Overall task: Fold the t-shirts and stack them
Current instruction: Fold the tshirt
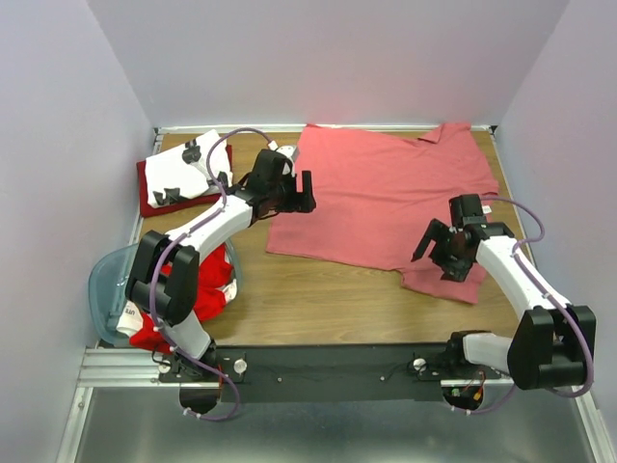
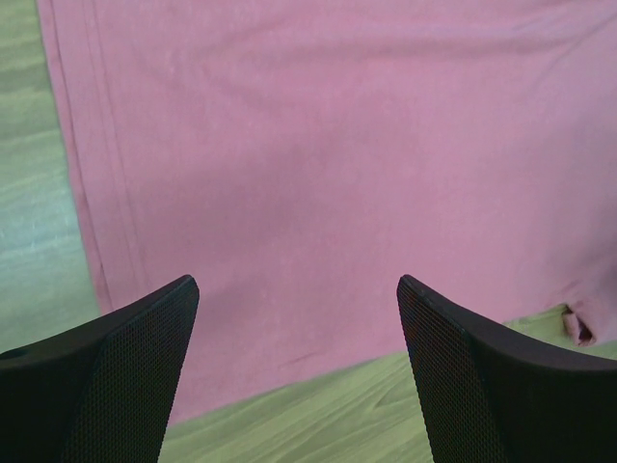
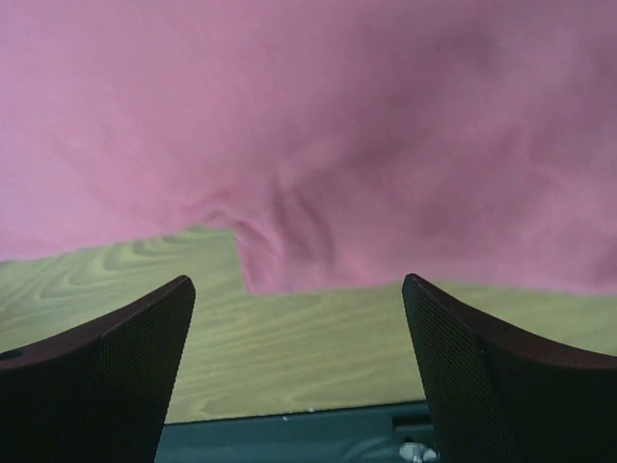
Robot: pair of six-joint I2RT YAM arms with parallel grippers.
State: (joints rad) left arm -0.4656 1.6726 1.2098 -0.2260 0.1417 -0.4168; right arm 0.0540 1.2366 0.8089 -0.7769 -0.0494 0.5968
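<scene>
left gripper [image 1: 301, 197]: jaws spread wide with nothing between them, over the near-left part of the big shirt.
left fingers [image 2: 135, 376]: two black mesh pads well apart. Cloth fills the view ahead of them, and more of it shows between the tips.
salmon-pink shirt [image 1: 386, 188]: lies spread flat, collar at the right side. In the left wrist view its double-stitched hem runs forward from the left-hand finger, and its near edge crosses between the fingers, nearer than the tips.
right gripper [image 1: 439, 258]: jaws wide apart and gripping nothing, above the shirt's near sleeve. The tips do not touch the cloth.
right fingers [image 3: 501, 386]: both pads are clear of the fabric in the wrist view, with wood between them.
sleeve [image 3: 386, 241]: rumpled, its edge just ahead of the right fingertips. The notch where it meets the body sits ahead of the left-hand finger.
table [image 3: 289, 338]: wood grain under and between the right fingers.
rail [image 3: 289, 434]: black strip at the root of the right fingers.
white shirt [image 1: 188, 169]: folded, with black prints, well outside the left fingers and resting on the dark red shirt [image 1: 152, 201].
bright red shirt [image 1: 207, 289]: bundled behind the left gripper, in the tub [image 1: 101, 289].
</scene>
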